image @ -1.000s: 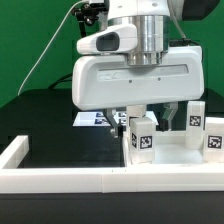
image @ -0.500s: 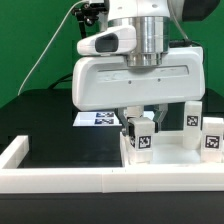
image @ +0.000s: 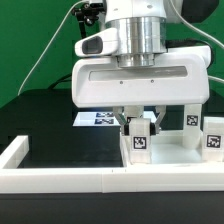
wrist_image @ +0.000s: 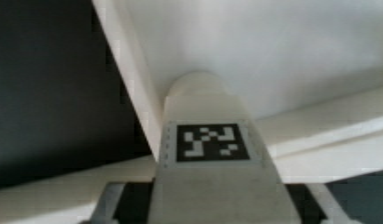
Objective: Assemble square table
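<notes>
Square table parts are seen gathered at the near side of the black work surface (image: 50,125), towards the exterior view's right: the white plastic tray-like top with its raised rim (image: 165,155) lies just behind the long white border wall (image: 100,180), and small white tagged legs stand upright on it. One leg (image: 140,136), bearing a black-and-white tag on its front face, is positioned directly beneath the arm. Two further tagged legs (image: 192,122) and (image: 213,137) are seen standing farther to the exterior view's right. The two-finger gripper (image: 139,122) of the white robot arm is lowered over the first leg, and its jaws are closed narrowly on that leg's upper part, one finger on either side. In the wrist view, the same leg (wrist_image: 209,130) is shown held between the dark finger pads (wrist_image: 120,203), with its square tag facing the camera and the white top's rim (wrist_image: 143,60) behind it. The flat white marker board (image: 95,118) is partly visible behind the gripper, lying on the black surface.
</notes>
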`<state>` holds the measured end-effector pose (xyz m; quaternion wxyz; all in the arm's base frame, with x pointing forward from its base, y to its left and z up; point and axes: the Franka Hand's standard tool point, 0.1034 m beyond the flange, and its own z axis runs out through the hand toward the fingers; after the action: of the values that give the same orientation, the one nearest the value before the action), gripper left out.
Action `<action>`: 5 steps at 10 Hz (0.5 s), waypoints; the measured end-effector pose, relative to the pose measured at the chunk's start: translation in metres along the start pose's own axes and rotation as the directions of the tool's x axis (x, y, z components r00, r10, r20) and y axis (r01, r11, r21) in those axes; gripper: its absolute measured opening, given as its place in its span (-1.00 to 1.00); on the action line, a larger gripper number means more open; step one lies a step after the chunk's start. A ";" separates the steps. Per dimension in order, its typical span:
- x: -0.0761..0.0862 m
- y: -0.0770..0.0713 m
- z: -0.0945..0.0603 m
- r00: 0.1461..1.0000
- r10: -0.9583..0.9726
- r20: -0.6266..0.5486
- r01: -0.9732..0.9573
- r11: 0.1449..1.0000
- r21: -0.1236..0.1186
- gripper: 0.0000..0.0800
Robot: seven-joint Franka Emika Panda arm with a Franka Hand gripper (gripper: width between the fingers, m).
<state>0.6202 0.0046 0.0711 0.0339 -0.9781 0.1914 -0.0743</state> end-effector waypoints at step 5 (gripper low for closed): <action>-0.004 -0.001 0.001 0.810 0.586 -0.010 -0.586 0.810 -0.004 -0.27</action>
<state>0.6175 0.0073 0.0698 0.0512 -0.8715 0.4836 -0.0636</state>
